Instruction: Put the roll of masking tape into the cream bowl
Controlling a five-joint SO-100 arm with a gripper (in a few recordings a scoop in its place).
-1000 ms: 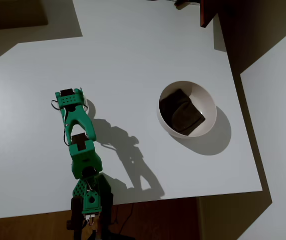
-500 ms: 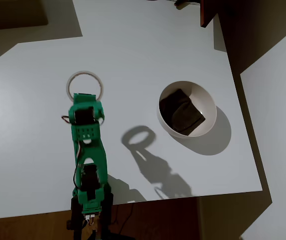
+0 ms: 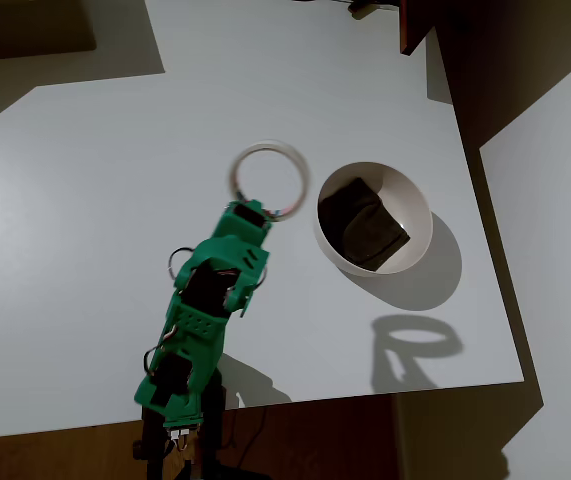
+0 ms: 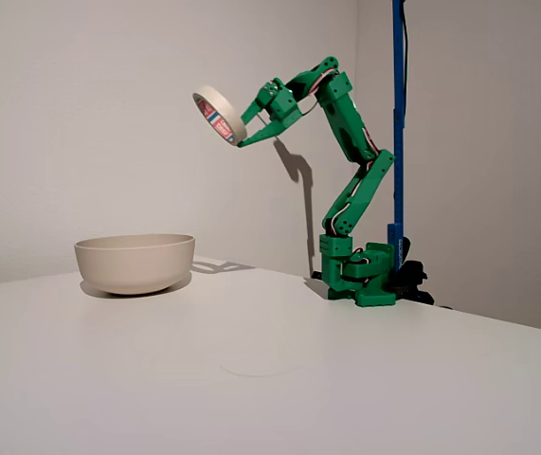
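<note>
Green arm (image 4: 351, 123) raised high off the white table (image 4: 270, 379), elbow bent, wrist reaching forward. Gripper (image 4: 243, 133) (image 3: 265, 212) closed on the rim of the roll of masking tape (image 4: 217, 114) (image 3: 268, 180), held tilted beyond the fingertips, well above the tabletop. Past the fingers and far below, the cream bowl (image 4: 135, 261) (image 3: 420, 215) with a dark brown pad (image 3: 362, 224) inside. Red print inside the roll, unreadable. Blue pole (image 4: 398, 114) behind the arm.

You have a white worktop (image 3: 85, 180) filling the overhead view, and a blue pole (image 4: 398, 114) at the fixed view's upper right.
</note>
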